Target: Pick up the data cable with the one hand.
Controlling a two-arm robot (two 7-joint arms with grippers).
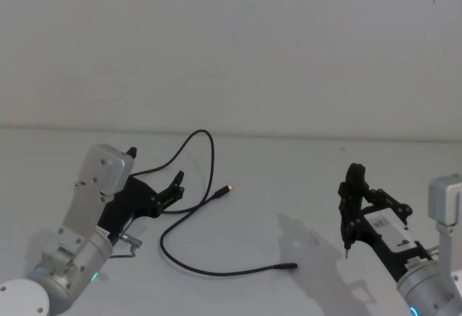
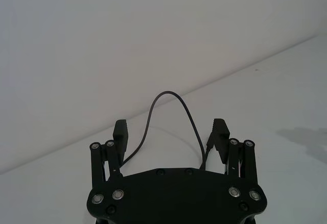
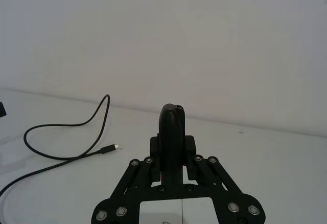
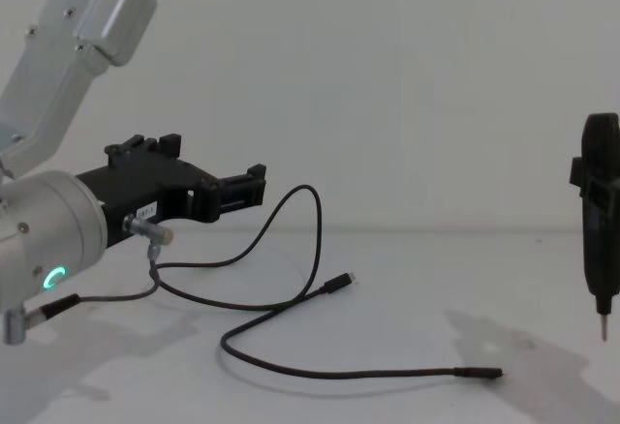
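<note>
Left gripper (image 1: 155, 166) low over the table (image 1: 289, 172) - jaws spread, empty | data cable (image 1: 189, 214) lies slack centre-left, its loop framed between them - lined up, I judge, for closing | right gripper (image 1: 351, 179) parked right, jaws shut on a pen-shaped tool.

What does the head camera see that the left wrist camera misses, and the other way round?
Head view, not the left wrist view: the right gripper shut on a pen-shaped tool, and the whole data cable, with its far plug and near plug lying on the table.
Left wrist view, not the head view: a look straight out between the open fingers of the left gripper, with the cable's arch rising beyond them.
Both: the left gripper, the cable's loop and the white table.
</note>
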